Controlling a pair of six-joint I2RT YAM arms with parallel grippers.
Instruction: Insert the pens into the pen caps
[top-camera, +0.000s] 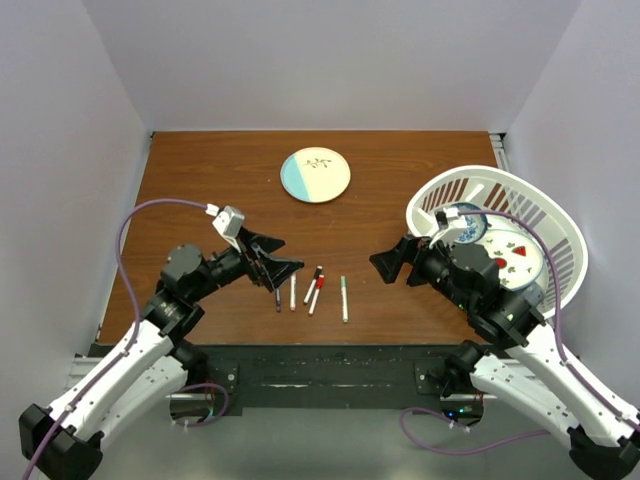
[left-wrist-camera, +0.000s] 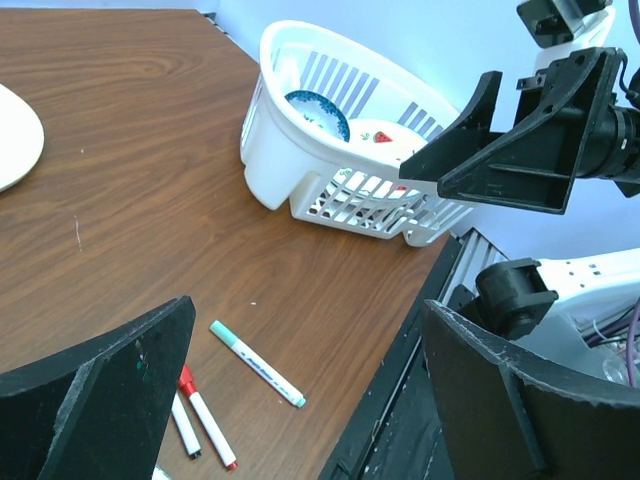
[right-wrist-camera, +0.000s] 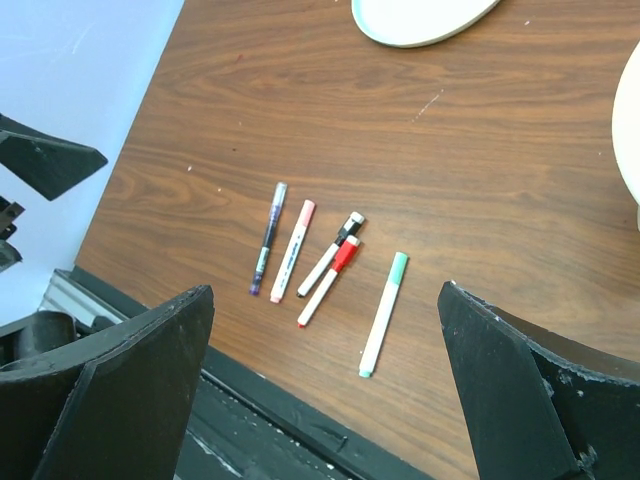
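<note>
Several pens lie side by side on the brown table near its front edge, between my two grippers. From left to right in the right wrist view they are a dark purple pen, a white pen with a pink cap, one with a black cap, one with a red cap and one with a green cap. Each cap sits on its pen's end. My left gripper hovers open just left of the row, holding nothing. My right gripper hovers open to the right, also holding nothing. The green-capped pen also shows in the left wrist view.
A white slatted basket with patterned dishes inside stands at the right side of the table. A round white and pale blue plate lies at the back centre. The table's black front rail runs just below the pens.
</note>
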